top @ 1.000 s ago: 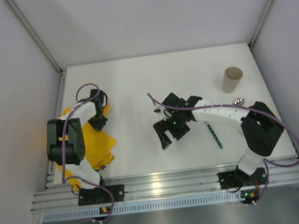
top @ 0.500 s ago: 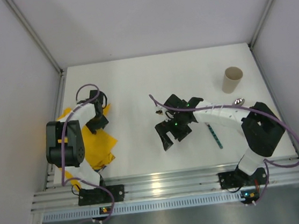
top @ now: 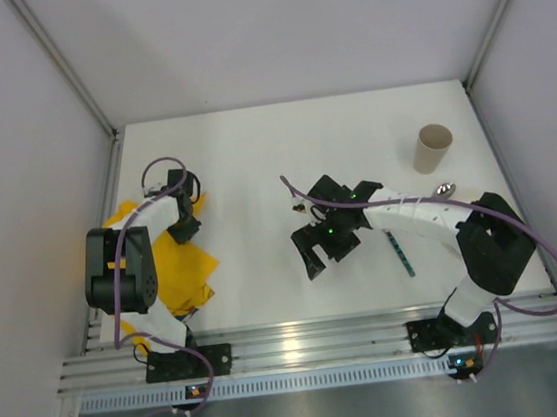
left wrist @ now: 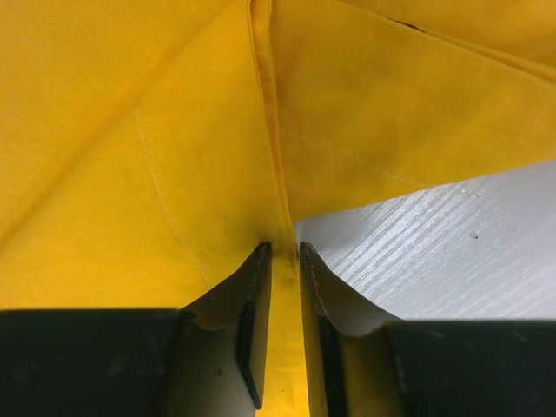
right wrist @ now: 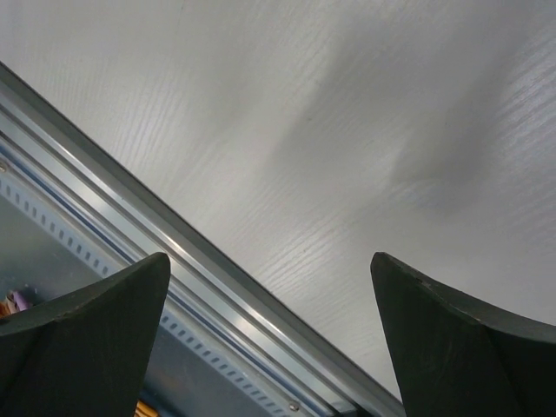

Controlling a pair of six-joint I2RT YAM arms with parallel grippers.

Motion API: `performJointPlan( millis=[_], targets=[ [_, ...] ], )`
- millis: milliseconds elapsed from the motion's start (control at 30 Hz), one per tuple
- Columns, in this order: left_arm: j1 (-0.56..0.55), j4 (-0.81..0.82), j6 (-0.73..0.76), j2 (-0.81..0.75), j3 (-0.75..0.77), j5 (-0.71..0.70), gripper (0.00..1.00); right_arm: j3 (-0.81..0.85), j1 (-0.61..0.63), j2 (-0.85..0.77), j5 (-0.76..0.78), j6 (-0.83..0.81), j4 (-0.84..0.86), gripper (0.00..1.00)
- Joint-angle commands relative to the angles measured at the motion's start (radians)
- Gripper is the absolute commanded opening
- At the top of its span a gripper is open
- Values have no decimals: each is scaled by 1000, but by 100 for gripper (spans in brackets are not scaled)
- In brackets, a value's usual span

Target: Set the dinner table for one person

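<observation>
Failing to make out anything inside the far-right cup (top: 431, 151). Pinching half-hidden yellow cloth (left wrist: 130, 156) in left gripper (left wrist: 284, 248); holding right gripper (right wrist: 269, 256) wide open over dinner table (right wrist: 347, 130).

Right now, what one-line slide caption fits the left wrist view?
Left fingers, narrowly apart, straddle a folded hem of the yellow cloth beside bare white table.

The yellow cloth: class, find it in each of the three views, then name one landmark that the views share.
Top external: yellow cloth at left, by the left arm.
Left wrist: fills top and left, reaching the left end effector.
Right wrist: not in it.
Shared landmark: the white dinner table, in all three.
</observation>
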Motion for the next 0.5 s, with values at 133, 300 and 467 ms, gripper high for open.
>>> performJointPlan(
  millis=[133,300,467],
  targets=[
    [24,24,16,95,-75,17,14,-23,-10,-61,32,-16,-14,100],
    [28,40,47,124,-62,49,0,-29,-10,-66,49,-14,-16,100],
    [12,32,73,79,-39,68,0,-28,-12,-72,66,-16,-20,100]
  ],
)
